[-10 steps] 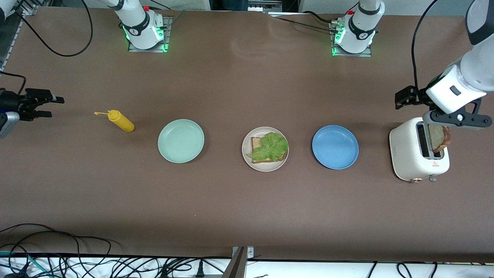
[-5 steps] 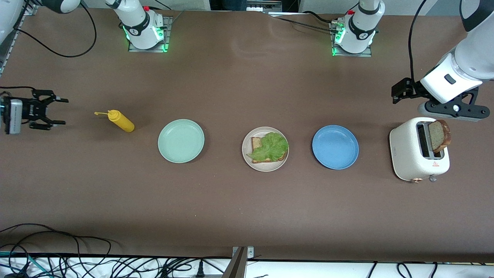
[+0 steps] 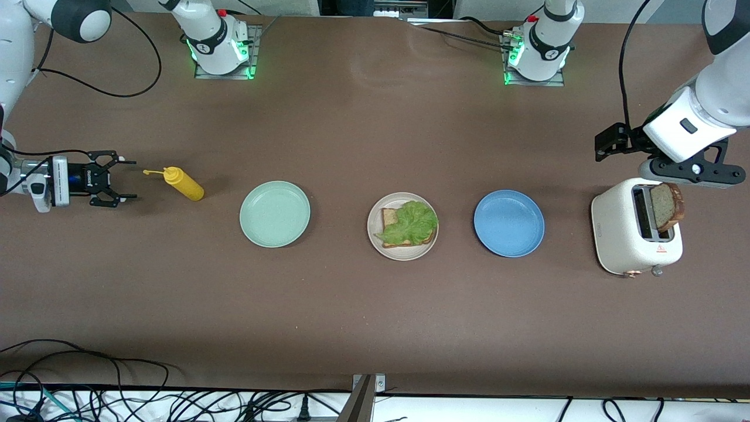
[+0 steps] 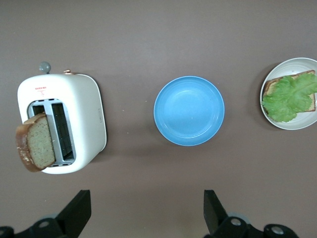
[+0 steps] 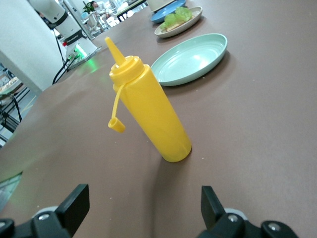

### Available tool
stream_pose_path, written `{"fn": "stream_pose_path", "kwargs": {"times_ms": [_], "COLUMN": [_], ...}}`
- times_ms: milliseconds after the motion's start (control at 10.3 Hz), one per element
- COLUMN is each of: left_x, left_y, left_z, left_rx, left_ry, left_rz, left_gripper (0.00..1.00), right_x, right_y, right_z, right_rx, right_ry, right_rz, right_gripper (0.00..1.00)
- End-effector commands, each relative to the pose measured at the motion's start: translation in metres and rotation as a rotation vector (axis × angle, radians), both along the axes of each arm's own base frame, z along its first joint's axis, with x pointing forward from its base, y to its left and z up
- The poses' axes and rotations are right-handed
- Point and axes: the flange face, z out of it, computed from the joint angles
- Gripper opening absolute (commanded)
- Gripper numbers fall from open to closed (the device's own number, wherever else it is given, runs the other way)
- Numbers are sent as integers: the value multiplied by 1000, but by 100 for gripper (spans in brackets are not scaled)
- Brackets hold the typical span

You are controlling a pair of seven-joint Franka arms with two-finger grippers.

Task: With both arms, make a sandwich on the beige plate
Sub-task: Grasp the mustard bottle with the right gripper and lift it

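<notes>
On the beige plate (image 3: 402,226), near the middle of the table (image 3: 363,305), lies one slice of brown-crusted bread (image 3: 389,220) with a ruffled lettuce leaf (image 3: 410,224) spread over most of it; the sandwich has no top slice on it yet. The plate sits in a row with two others, about halfway between the table's edge by the robot bases and the edge by the front camera. A blue plate (image 3: 508,223) lies beside it toward the left arm's end of the table, and a mint-green plate (image 3: 275,214) toward the right arm's end. Both are apart from the beige one.

Past the blue plate, close to the left arm's end of the table, stands a white toaster (image 3: 636,235). A second slice of bread (image 3: 667,206) sticks up out of one slot, leaning outward over the toaster's rim. The left gripper (image 4: 143,213) hangs in the air over the table just beside the toaster, on the side toward the bases, with its fingers spread wide and nothing between them.

Near the right arm's end of the table a yellow squeeze bottle (image 3: 182,183) stands upright, its cap dangling from the nozzle on a strap. The right gripper (image 3: 123,179) is low and level with the bottle, pointing at it from the table's end, just short of the nozzle, jaws wide apart and empty.
</notes>
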Motion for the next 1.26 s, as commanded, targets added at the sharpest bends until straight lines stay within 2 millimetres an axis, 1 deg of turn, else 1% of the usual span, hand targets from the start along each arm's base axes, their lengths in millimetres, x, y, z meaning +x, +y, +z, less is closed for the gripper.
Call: {"fn": "stream_pose_path", "kwargs": {"times_ms": [0,194,389,486,681,778,875,972,1069,1167], "left_x": [-13,-14,-15,-15,-16,-16,-16,-17,-17,-17], "left_y": [1,4,6,6,4,0,1,3,4,4], "left_z": [-1,2,1,2,3,3,3,2,2,1], "left_rx": [-9,-17,-37,-30,-27,-27,-26,-25,-25,-25], "left_ry": [-3,6,19,18,18,18,19,30,33,36], "left_rz": [12,4,12,9,4,-2,1,2,5,6], "left_gripper": [100,100,100,100,100,100,100,100,100,100], "right_x": [7,13,14,12,13,15,16,17,18,18], "right_y": [15,37,53,60,80,89,99,101,109,115], "right_z": [-12,-27,-47,-62,-80,-85,-90,-92,-94,-98], "right_rx": [86,142,193,231,276,300,320,326,342,346], "right_ry": [-96,-125,-128,-120,-111,-123,-123,-124,-126,-127], "right_rz": [44,59,58,39,44,41,46,36,29,19], "right_gripper": [100,100,100,100,100,100,100,100,98,88]}}
